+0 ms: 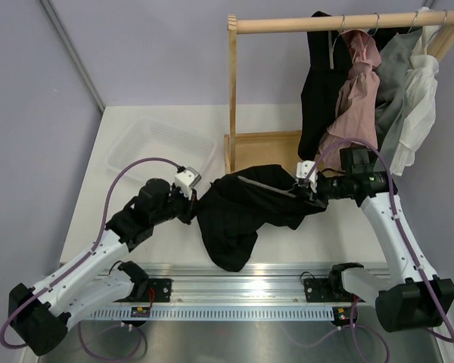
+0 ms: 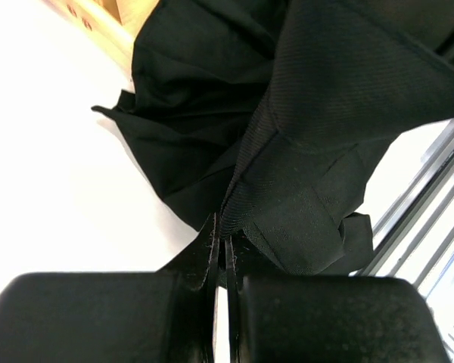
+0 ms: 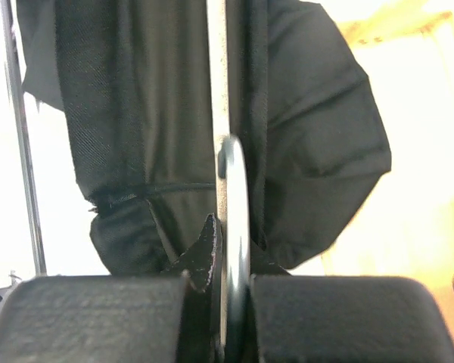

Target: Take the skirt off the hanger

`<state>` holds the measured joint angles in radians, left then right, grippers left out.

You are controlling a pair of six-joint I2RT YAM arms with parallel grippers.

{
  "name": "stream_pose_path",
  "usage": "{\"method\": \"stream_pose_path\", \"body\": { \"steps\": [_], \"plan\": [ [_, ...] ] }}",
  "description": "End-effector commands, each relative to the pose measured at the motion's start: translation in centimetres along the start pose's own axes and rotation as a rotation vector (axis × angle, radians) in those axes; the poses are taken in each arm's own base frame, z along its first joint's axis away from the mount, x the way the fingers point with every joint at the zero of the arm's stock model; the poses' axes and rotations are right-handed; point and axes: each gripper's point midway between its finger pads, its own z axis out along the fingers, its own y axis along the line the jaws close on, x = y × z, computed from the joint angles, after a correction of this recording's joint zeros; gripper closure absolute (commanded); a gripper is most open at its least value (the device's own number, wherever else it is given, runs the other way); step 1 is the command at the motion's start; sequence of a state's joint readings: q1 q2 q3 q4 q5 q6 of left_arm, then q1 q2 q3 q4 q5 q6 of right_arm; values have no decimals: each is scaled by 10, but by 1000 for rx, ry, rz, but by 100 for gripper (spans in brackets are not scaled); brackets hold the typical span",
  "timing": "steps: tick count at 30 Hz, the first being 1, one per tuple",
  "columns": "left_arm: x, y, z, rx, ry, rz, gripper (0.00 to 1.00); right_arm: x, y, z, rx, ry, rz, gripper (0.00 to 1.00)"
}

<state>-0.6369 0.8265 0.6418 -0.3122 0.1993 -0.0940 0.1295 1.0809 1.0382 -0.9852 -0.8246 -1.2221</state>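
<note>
Your white tabletop sits between lilac walls, and the work is close to its near edge, about midway along. The skirt is there, a black heap strung between your two arms, its loose end trailing toward the near edge. The hanger lies in its upper part. It shows as a slim grey bar on top of the cloth, with its long axis running roughly left to right across the tabletop.

Your right gripper is clenched on the bar's right end. In its wrist view the grey bar is pinched between the fingers, with black cloth hanging on either side. Your left gripper is clamped on a fold at the skirt's left edge, its fingers closed tight on the cloth.

So the bar points from the right fingers toward the left ones, with the skirt between them. By my reading, the cloth must slide off leftward along that axis while the right arm holds firm. I cannot tell whether anything fastens the waist to the bar.

A wooden rack of other clothes stands at the far right, and a clear tub sits at the far left.
</note>
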Motion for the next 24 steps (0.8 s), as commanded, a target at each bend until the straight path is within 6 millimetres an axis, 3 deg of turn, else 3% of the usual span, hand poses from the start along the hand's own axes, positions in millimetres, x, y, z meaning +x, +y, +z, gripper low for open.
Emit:
{"method": "stream_pose_path", "body": {
  "steps": [1,5,10,12,15,18,24],
  "plan": [
    [12,39,-6,-184,68,-76,100,15,-37,-29,150,72,53,100],
    [21,43,0,-184,104,-125,100,10,-46,-41,182,28,97,100],
    [34,31,12,-104,163,-146,100,-12,-43,-38,155,-80,136,100],
    [35,25,17,-62,182,-150,100,-22,-48,-40,156,-117,130,100],
    [19,16,18,-8,117,-125,100,-40,-49,-41,151,-196,146,100],
    [25,27,20,-65,186,-128,100,-59,-37,-44,82,-269,169,100],
    [53,43,25,-124,266,-217,100,-77,-24,-50,36,-332,74,100]
  ]
}}
